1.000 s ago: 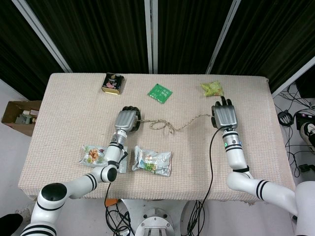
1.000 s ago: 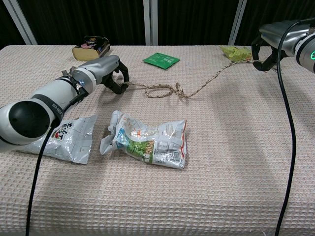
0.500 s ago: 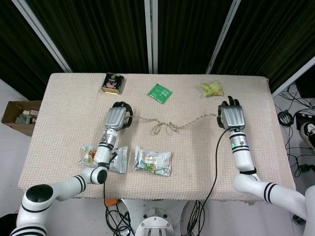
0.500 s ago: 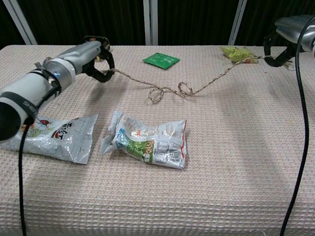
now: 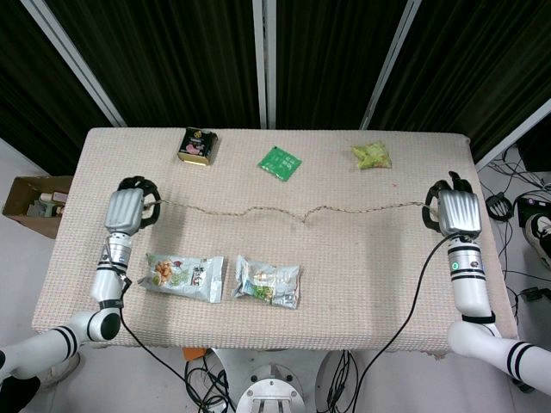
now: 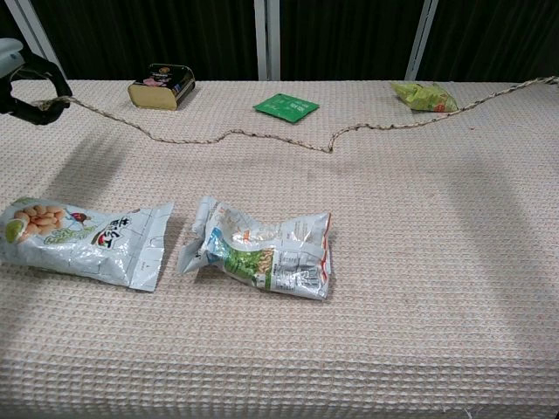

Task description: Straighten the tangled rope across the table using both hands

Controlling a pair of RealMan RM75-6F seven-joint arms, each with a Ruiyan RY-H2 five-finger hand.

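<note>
The tan rope [image 5: 293, 210] [image 6: 262, 135] runs almost the full width of the table, slightly wavy, with one small kink left near its middle. My left hand [image 5: 126, 208] [image 6: 26, 83] grips the rope's left end near the table's left edge. My right hand [image 5: 456, 209] grips the right end near the right edge; in the chest view this hand is out of frame and only the rope reaches the border.
Two snack bags [image 5: 182, 275] [image 5: 268, 281] lie in front of the rope. Behind it sit a tin [image 5: 196, 144], a green packet [image 5: 281, 161] and a yellow-green pouch [image 5: 371, 155]. A cardboard box [image 5: 34, 200] stands on the floor to the left.
Both hands moved outward toward the table's sides with the rope ends. The loops in the middle pulled out, leaving the rope nearly straight.
</note>
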